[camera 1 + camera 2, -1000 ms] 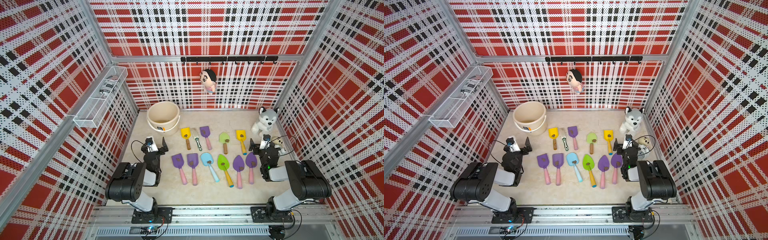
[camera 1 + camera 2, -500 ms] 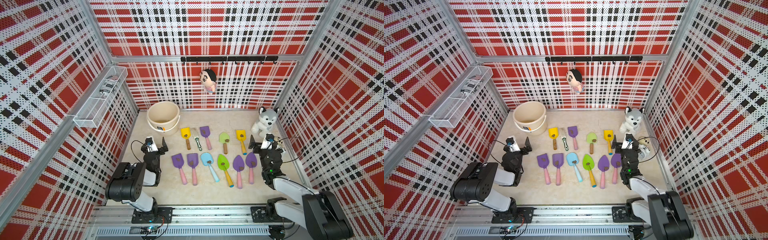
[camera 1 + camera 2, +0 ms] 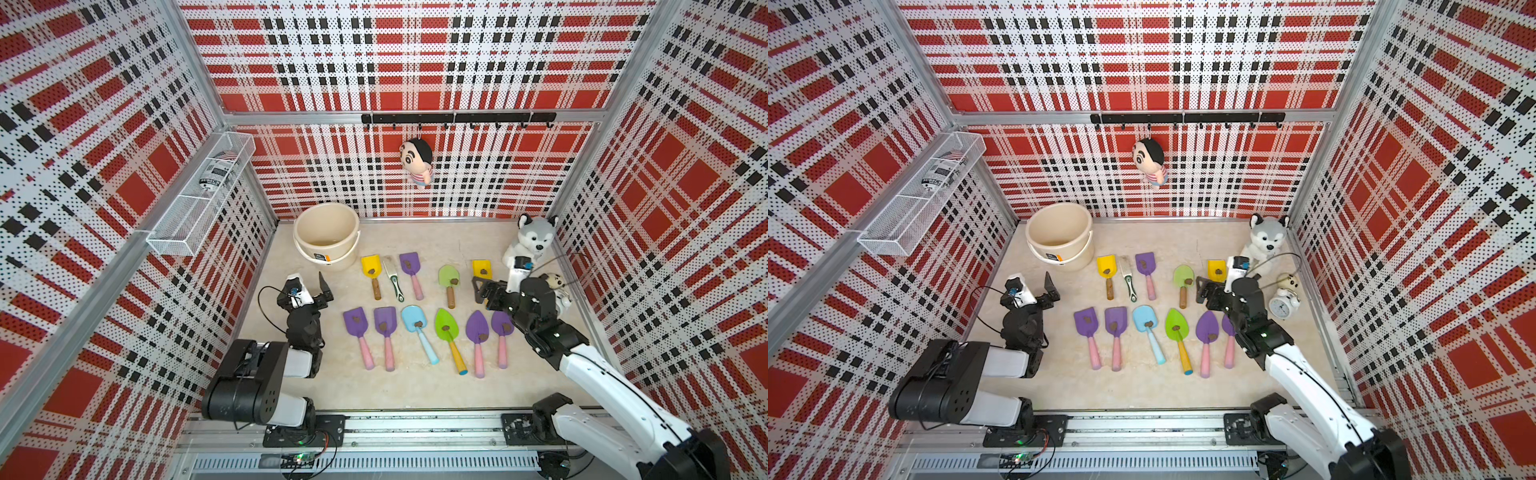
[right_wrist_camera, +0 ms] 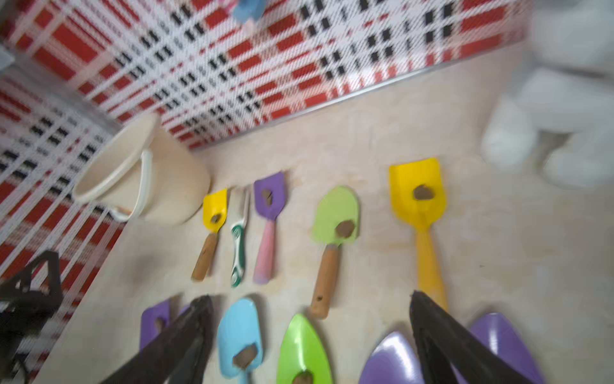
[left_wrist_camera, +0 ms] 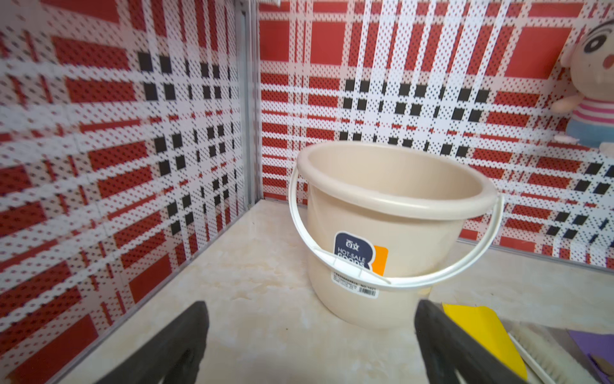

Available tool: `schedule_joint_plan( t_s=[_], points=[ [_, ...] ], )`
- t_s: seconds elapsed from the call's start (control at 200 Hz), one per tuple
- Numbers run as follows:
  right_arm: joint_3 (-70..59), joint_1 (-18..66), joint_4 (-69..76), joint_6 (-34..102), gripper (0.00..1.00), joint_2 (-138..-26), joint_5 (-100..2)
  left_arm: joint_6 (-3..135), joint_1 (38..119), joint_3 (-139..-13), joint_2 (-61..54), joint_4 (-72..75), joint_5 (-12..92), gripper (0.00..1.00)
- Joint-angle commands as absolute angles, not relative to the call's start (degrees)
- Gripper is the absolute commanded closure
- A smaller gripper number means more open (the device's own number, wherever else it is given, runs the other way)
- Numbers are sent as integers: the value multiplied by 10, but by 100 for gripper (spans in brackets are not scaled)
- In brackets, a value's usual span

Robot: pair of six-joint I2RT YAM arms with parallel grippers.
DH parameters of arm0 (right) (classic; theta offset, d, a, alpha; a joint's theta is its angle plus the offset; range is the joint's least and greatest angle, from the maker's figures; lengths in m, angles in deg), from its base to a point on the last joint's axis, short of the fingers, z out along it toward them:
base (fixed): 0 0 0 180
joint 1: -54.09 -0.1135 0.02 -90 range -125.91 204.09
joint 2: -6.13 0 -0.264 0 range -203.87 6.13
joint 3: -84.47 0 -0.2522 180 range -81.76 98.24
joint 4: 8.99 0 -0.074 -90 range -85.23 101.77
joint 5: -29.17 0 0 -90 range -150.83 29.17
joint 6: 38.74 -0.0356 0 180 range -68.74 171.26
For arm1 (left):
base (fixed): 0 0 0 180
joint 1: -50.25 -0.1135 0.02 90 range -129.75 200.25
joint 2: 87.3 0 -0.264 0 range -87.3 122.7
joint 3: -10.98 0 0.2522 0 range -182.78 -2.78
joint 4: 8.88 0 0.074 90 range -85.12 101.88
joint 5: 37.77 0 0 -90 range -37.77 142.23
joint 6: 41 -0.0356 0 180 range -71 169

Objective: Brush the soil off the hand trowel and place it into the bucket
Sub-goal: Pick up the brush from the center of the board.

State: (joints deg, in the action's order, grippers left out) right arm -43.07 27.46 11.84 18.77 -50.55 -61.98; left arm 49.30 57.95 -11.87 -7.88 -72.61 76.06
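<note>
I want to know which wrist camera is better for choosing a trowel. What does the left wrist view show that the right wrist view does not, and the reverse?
Only the left wrist view: the dark-and-orange label on the bucket, and the face of the hanging doll.

Only the right wrist view: the light green trowel with a soil lump on its blade, the all-yellow trowel and the blue trowel.

Both: the bucket, the yellow trowel with a wooden handle and the brush beside it.

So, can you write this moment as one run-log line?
left gripper: open, empty; right gripper: open, empty, above trowels; brush: lying untouched; soil: on blades; bucket: no trowel inside
</note>
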Motion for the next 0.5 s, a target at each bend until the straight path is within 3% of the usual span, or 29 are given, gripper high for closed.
schedule_joint_plan(
  t_s=[0.0,0.135,0.336,0.496],
  points=[
    [-360,203,195,181,5,-572,-595,442,665,-117,-148,-700,902,2],
    [-279,130,201,213,4,-676,-603,485,783,-210,-201,-494,945,2],
    [-183,111,166,217,6,-834,-561,521,967,-347,-141,-333,995,2],
    [-89,111,163,236,7,-954,-580,613,1003,-407,-142,-191,953,2]
  ],
)
